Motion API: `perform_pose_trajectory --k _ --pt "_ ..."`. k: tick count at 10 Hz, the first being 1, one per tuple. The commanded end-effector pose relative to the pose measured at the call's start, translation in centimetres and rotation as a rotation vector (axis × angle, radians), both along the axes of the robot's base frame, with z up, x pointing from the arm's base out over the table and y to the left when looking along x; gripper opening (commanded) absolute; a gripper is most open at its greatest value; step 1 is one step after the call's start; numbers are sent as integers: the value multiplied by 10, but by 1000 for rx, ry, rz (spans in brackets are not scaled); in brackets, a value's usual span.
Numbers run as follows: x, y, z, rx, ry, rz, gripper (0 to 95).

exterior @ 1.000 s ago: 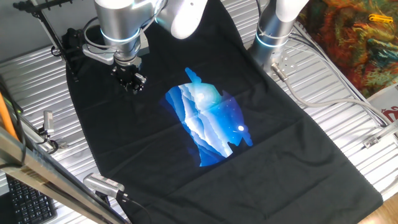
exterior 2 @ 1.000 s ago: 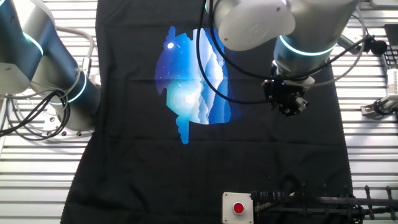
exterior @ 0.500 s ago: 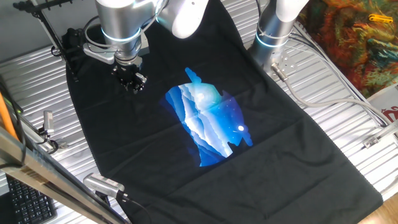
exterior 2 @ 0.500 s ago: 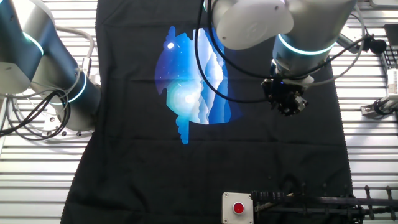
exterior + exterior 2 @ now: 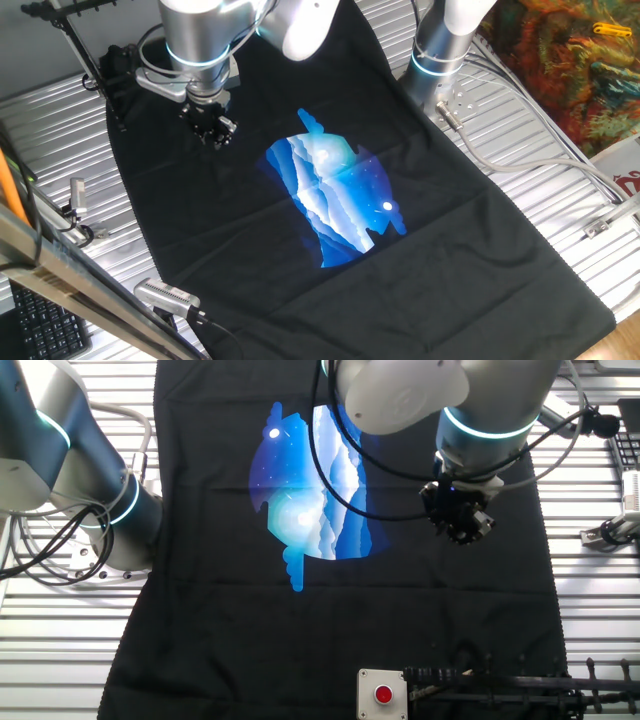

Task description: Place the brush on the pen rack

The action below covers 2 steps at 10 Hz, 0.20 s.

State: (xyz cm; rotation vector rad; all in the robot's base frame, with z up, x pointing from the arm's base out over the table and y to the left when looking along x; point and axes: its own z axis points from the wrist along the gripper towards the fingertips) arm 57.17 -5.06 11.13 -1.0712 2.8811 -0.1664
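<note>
One gripper hangs over the black cloth near its edge; whether its fingers are spread or closed cannot be told, and nothing shows in them. One pen rack stands at the bench edge beside one grey box. The brush is not visible.

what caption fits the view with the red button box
Flexiv arm's gripper hovers over a black cloth with a blue print, near the pen rack.
</note>
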Motion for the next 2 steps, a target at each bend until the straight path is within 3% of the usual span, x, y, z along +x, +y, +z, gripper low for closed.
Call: perform_pose_trajectory --k 1,2 --pt "0 -1 -1 -6 0 -3 190" --pt "0 -1 -1 -4 -3 -3 190"
